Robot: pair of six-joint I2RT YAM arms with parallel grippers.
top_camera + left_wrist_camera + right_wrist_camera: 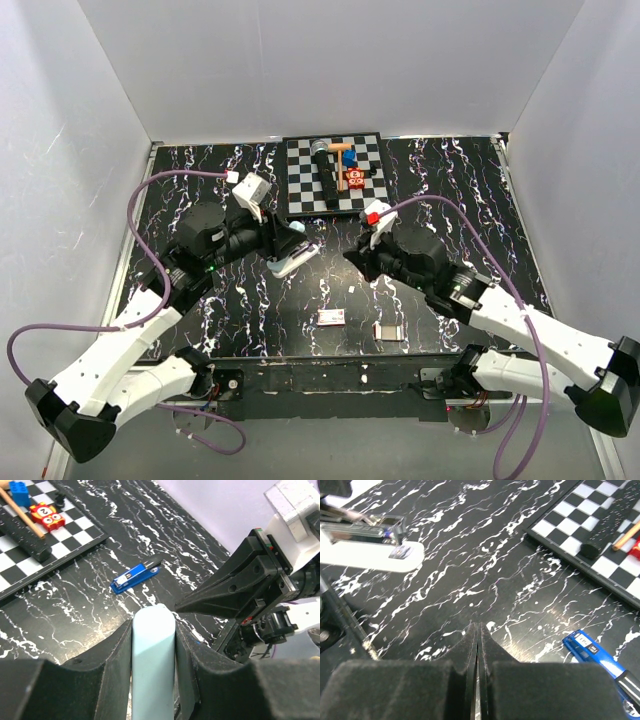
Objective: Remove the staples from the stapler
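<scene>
From my station, I judge the task to be already under way. The stapler, the small bright-blue one, lies flat on the table. It is around the middle of the table, a little before the near edge of the checkered board. Nothing touches it. I cannot find it in the top view, and I think the right arm covers it there. In both wrist views it looks closed, and I see no loose staples beside it.

The left gripper has its fingers closed on a pale tool. This is a light blue-white bar with a metal channel along its top, held above the table. It resembles a stapler too, but it is not the blue one.

The right gripper has its fingers pressed fully together and it carries nothing. It is near the pale tool, and the blue stapler lies just beside it on the far side.

In my judgement, what is left to do on the pale stapler is to bring the staples out.
</scene>
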